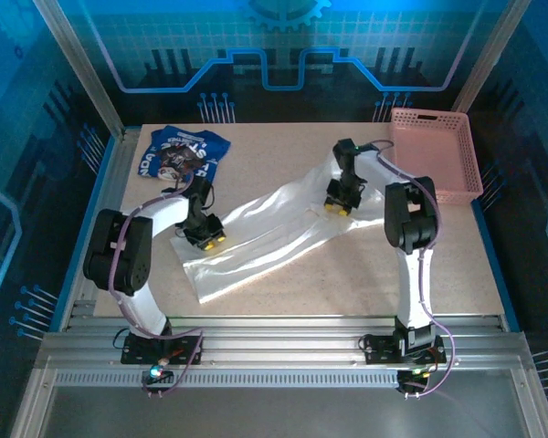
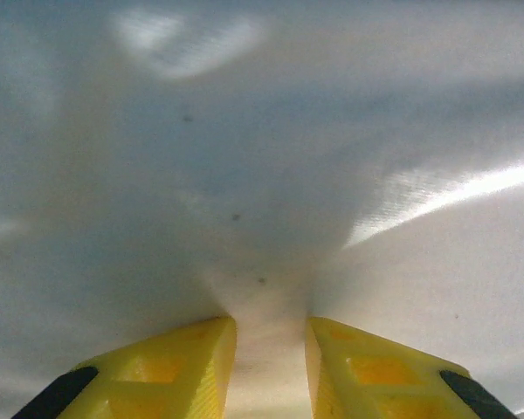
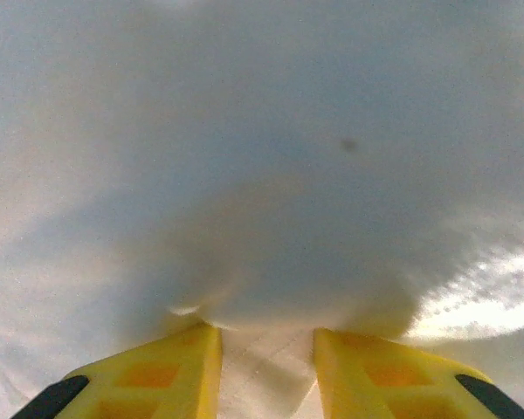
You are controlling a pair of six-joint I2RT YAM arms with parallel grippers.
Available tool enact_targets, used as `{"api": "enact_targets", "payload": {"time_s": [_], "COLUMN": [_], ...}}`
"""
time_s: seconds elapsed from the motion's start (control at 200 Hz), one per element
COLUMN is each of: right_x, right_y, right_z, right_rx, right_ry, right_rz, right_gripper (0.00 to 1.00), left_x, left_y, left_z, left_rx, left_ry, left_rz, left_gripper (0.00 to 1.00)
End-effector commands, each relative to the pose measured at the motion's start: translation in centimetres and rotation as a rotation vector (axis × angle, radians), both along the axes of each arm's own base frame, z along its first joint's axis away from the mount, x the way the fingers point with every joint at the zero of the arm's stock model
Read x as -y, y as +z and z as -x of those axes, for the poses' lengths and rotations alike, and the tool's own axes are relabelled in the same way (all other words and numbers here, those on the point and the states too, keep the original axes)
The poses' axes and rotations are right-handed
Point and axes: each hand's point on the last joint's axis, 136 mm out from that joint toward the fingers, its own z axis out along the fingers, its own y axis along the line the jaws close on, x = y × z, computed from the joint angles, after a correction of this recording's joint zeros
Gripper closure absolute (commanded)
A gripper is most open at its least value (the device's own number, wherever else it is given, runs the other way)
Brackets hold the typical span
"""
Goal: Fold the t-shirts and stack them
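Observation:
The white t-shirt (image 1: pixel 274 228) lies stretched in a diagonal band across the middle of the table. My left gripper (image 1: pixel 205 239) is down on its near-left part. In the left wrist view white t-shirt (image 2: pixel 271 175) lies loose between the yellow fingers (image 2: pixel 188 367) of the left gripper (image 2: pixel 269 330). My right gripper (image 1: pixel 336 207) is on the shirt's far-right part. There the right gripper (image 3: pixel 266 336) is part open over a bunched fold of white t-shirt (image 3: pixel 271 218). The blue t-shirt (image 1: pixel 183 155), with white lettering, lies crumpled at the far left corner, apart from both grippers.
A pink lattice basket (image 1: pixel 436 151) stands at the far right corner, close to the right arm's elbow. Bare speckled tabletop (image 1: pixel 457 265) lies to the near right, and the metal rail (image 1: pixel 283 328) runs along the near edge.

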Motion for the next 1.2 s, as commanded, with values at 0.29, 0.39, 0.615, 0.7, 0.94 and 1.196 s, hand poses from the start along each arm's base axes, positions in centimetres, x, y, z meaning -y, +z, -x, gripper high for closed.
{"api": "enact_targets", "payload": {"time_s": [0.29,0.39,0.615,0.7,0.94,1.196], "right_x": [-2.3,-2.8,-2.0,-0.3,3.4,-0.5], "right_y": [-3.6,-2.8,-1.2,-0.1,9.2,18.8], "right_z": [-13.4,-17.7,-24.6,-26.6,-28.5,-16.3], "right_rx": [0.133,0.264,0.487,0.569,0.765,0.572], "right_ry": [-0.11,-0.173,-0.296,-0.351,-0.3,0.059], "right_rz": [-0.292,-0.451,-0.655,-0.699,-0.778,-0.698], "right_gripper": [0.61,0.59,0.52,0.49,0.32,0.22], "left_x": [1.1,3.5,8.4,10.7,16.0,17.3], "left_y": [-0.3,-0.4,0.4,0.9,4.0,10.9], "left_z": [6.5,6.7,6.1,6.0,6.3,3.5], "left_rx": [-0.204,-0.222,-0.244,-0.255,-0.22,0.054], "left_ry": [0.063,0.049,-0.007,-0.029,-0.125,-0.192], "left_rz": [0.031,0.094,0.176,0.23,0.303,0.423], "left_gripper": [0.66,0.63,0.6,0.59,0.57,0.48]}}
